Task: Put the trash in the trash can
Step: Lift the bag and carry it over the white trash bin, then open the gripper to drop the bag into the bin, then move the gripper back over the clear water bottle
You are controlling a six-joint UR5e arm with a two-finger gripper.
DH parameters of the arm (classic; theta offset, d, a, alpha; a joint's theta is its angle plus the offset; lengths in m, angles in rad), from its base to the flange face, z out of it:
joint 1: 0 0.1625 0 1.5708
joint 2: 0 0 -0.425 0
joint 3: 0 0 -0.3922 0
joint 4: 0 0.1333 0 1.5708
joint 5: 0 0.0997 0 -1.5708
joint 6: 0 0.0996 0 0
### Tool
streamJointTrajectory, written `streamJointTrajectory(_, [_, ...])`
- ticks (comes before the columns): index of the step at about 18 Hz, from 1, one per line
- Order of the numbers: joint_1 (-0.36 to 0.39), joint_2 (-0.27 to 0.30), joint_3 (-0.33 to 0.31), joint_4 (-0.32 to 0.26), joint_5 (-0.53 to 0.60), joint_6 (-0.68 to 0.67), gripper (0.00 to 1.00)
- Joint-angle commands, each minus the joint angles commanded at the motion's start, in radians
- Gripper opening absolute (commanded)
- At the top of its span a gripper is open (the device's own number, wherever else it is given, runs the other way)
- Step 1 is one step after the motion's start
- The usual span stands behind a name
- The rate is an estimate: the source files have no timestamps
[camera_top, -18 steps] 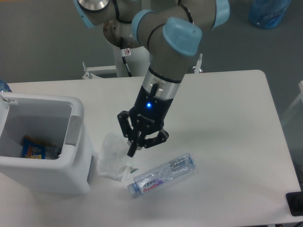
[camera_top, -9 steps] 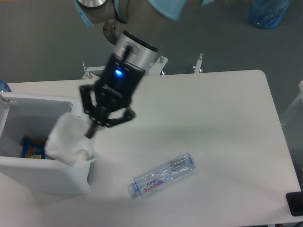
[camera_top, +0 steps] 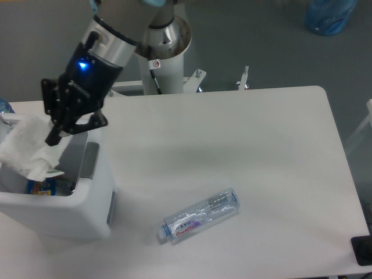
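Since the frame half a second back, my gripper [camera_top: 55, 135] has swung further toward nine o'clock, carrying the crumpled wrapper [camera_top: 26, 152] from above the bin's near rim to a position over its open mouth; the bottle [camera_top: 200, 215] has not shifted. The fingers are clamped on the wrapper's upper right edge, and the sheet hangs below and to the nine o'clock side of them, draped above the interior of the white trash can [camera_top: 87, 215]; a coloured packet [camera_top: 40, 187] already lies at the bottom, partly hidden by the wrapper. The clear plastic bottle, white-and-purple label visible, lies on its side on the white table [camera_top: 261, 145], well apart from the bin toward four o'clock, its capped end pointing toward seven o'clock.

Step in hand, as I judge it: releasing the wrapper into the can. To do this well I would hold the arm steady before parting the fingers, since a light film swings and may cling; the bulk of the sheet should hang inside the walls, not across the far rim at nine o'clock, so a small correction back toward three o'clock may be prudent; a slight descent into the mouth before release would shorten the fall and limit drift; the fingers should part fully, and I would lift straight up to check that nothing has stuck to the pads. The bottle remains to be fetched afterward.
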Motion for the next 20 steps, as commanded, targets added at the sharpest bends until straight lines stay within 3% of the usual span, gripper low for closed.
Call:
streamJointTrajectory(3, [-0.003, -0.008, -0.011, 0.002, 0.0, 0.008, 0.08])
streamJointTrajectory(4, [-0.005, -0.008, -0.014, 0.002, 0.0, 0.009, 0.2])
streamJointTrajectory(6, [-0.005, -0.014, -0.014, 0.003, 0.0, 0.011, 0.54])
streamJointTrajectory(7, [-0.003, -0.02, -0.012, 0.005, 0.0, 0.011, 0.82])
streamJointTrajectory(8, [-0.003, -0.023, -0.011, 0.006, 0.002, 0.012, 0.98])
streamJointTrajectory(14, [0.009, -0.044, 0.014, 0.015, 0.0, 0.011, 1.0])
streamJointTrajectory(20, [0.153, -0.127, 0.055, 0.034, -0.005, 0.014, 1.0])
